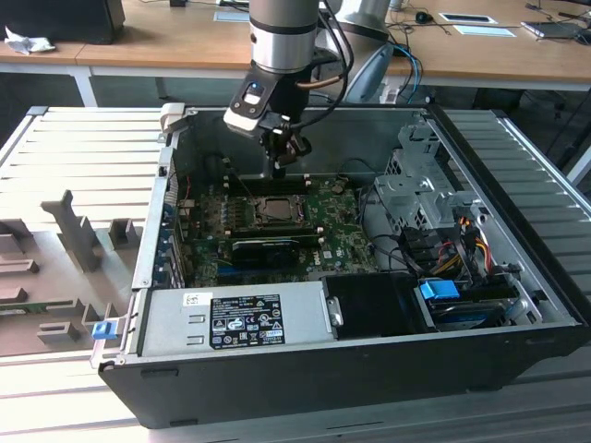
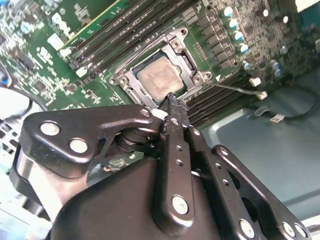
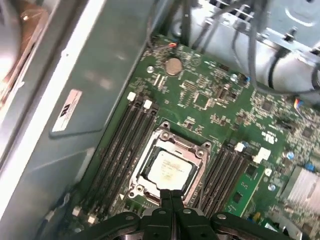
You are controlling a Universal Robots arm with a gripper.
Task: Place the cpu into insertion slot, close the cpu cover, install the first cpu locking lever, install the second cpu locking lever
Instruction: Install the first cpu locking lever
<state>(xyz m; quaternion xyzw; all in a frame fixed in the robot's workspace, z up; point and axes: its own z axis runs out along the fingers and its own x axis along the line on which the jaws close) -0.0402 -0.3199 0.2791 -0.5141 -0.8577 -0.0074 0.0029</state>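
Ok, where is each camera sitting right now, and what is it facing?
Exterior view: off the arm, above the open computer case, looking down into it; the arm's wrist and gripper hang over the motherboard.
First wrist view: on the wrist, looking along the shut gripper at the seated cpu.
Second wrist view: on the wrist, gripper close up, the cpu beyond its tips.
Shared: both wrist views show cpu and gripper.

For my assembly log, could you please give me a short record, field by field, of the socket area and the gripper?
cpu: small flat square chip with a pale silver-grey metal top, seated in the insertion slot
cpu cover: thin silver-grey metal frame plate, down around the chip
gripper: black, shut, empty, tips at the cover's edge; contact unclear
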